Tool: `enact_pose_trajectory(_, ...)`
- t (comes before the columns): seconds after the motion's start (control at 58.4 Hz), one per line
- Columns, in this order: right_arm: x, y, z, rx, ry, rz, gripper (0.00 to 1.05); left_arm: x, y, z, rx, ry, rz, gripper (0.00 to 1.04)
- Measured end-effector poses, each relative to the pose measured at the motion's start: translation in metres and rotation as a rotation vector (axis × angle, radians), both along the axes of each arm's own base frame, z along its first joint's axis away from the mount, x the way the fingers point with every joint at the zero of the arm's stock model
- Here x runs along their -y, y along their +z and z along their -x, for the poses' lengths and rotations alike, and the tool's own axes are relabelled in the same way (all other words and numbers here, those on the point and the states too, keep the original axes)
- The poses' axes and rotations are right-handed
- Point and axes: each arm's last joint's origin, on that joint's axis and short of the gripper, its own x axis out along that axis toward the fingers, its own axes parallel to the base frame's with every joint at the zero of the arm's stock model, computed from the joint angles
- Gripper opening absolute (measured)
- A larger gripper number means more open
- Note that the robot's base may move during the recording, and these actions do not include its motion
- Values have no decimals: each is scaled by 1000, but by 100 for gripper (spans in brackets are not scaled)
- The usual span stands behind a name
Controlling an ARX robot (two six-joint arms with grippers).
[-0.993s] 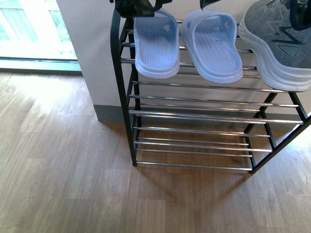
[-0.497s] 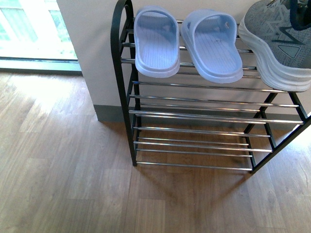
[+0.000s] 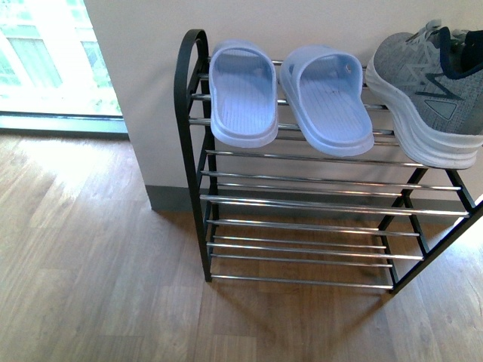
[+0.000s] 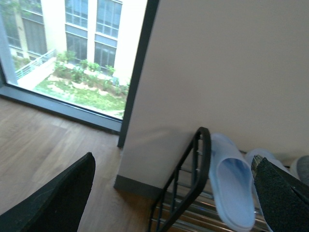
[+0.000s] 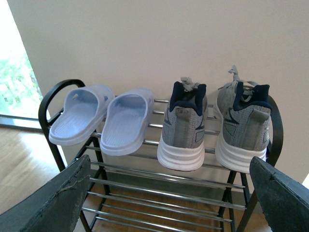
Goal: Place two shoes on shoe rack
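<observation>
Grey sneakers (image 5: pixel 212 125) and pale blue slides (image 5: pixel 99 118) share the shoe rack's (image 3: pixel 190 113) top shelf against the wall (image 5: pixel 145 38); both grippers' jaws hang released, gripping nothing.

You have the shoe rack (image 3: pixel 192 151) standing on the floor (image 3: pixel 90 256), its back against the wall (image 3: pixel 151 75). All footwear sits on the rack's top shelf, heels toward you. From the rack's left frame going right: left sandal (image 3: pixel 243 94), then right sandal (image 3: pixel 327 98) just beside it, then left sneaker (image 5: pixel 184 126), then right sneaker (image 5: pixel 244 128) nearest the rack's right frame. The window (image 3: pixel 53 60) lies well left of the rack, beyond the wall's edge. The shelves below the top one run in tiers down to the floor.
</observation>
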Motion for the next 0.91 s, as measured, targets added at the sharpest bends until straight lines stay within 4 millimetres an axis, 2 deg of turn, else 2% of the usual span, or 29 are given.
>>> enact_pose_trajectory(0.12, 0, 0, 0, 0, 0, 0, 96, -17, -15, 27, -3, 47, -3, 95)
enact_pose_trajectory(0.206, 0, 0, 0, 0, 0, 0, 96, -25, -30, 37, -3, 80, 9, 95)
enact_pose_trajectory(0.291, 0, 0, 0, 0, 0, 0, 96, -30, -44, 40, -33, 124, -9, 95)
enact_pose_trajectory(0.445, 0, 0, 0, 0, 0, 0, 96, -31, -44, 40, -33, 122, -16, 95)
enact_pose_trajectory(0.582, 0, 0, 0, 0, 0, 0, 96, -35, -54, 44, 124, -22, -144, 73)
enact_pose_trajectory(0.754, 0, 0, 0, 0, 0, 0, 96, -40, -76, 49, 123, -33, -231, 45)
enact_pose_trajectory(0.908, 0, 0, 0, 0, 0, 0, 96, -51, -93, 56, 126, -31, -252, 5)
